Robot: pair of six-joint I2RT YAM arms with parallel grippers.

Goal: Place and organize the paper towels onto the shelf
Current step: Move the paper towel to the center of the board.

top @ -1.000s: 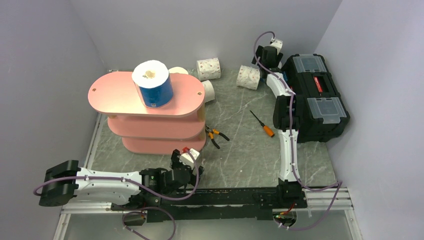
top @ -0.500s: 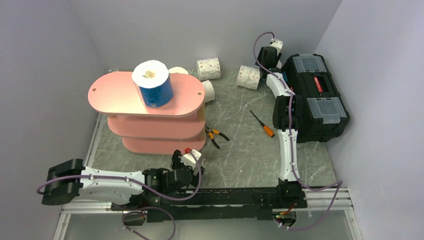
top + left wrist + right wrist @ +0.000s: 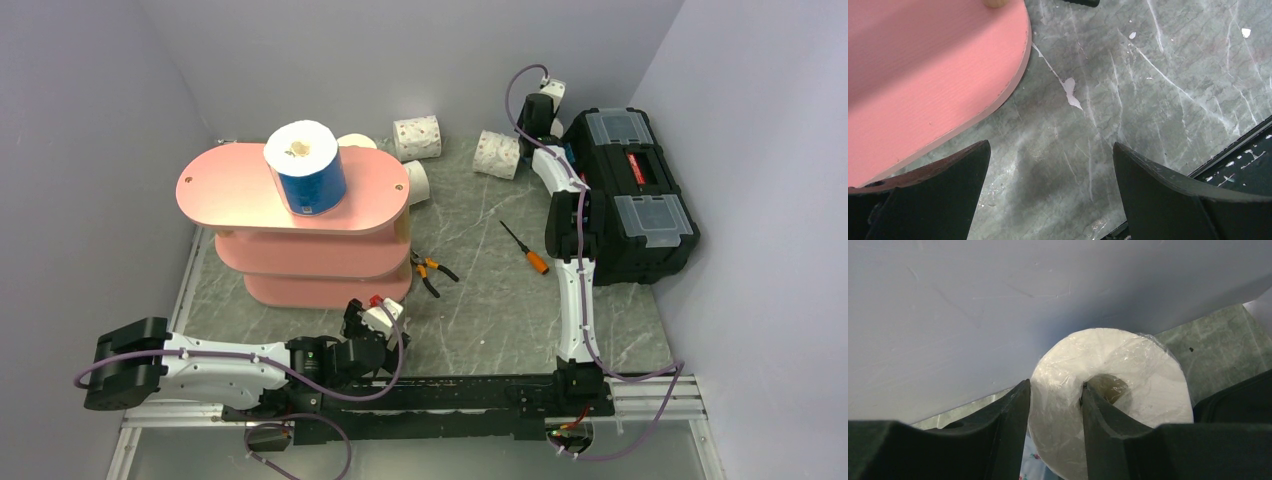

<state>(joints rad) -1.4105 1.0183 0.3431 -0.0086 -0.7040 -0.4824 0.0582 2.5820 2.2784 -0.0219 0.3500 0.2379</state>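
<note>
Now the right arm's jaws have narrowed onto a roll at the back.
The white roll sits by the far wall, well apart from the shelf. The right gripper pinches its side, one finger in the core. The left gripper gapes wide and empty over the tabletop.

you're looking at a grey-green marbled tabletop veined with white, boxed in by plain pale lavender walls behind and on both sides; a black toolbox sits against the right wall.
</note>
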